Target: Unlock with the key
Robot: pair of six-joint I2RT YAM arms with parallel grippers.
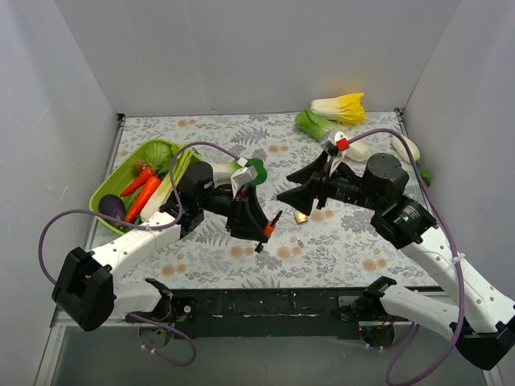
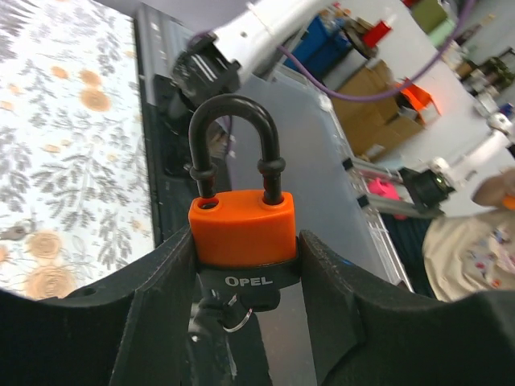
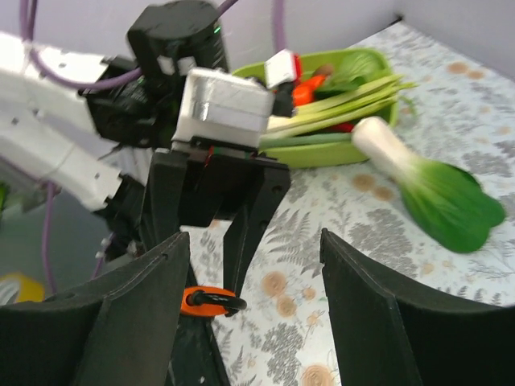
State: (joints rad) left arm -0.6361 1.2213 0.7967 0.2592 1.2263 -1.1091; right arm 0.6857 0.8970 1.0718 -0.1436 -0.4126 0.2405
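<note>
Orange padlock (image 2: 241, 229), left pincer (image 2: 245, 243) clamping (right pincer (image 3: 252, 236) wide)

One word reads — "OPEL", white, on the padlock (image 2: 241, 233) black base.

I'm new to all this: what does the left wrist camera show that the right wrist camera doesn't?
Only the left wrist view: the letters OPEL on the orange padlock, its black shackle close up, and a small metal ring below it. Only the right wrist view: the green tray of vegetables, a bok choy lying on the cloth, and the left gripper seen from outside. Both: the padlock clamped between the left gripper's fingers, and the floral tablecloth.
</note>
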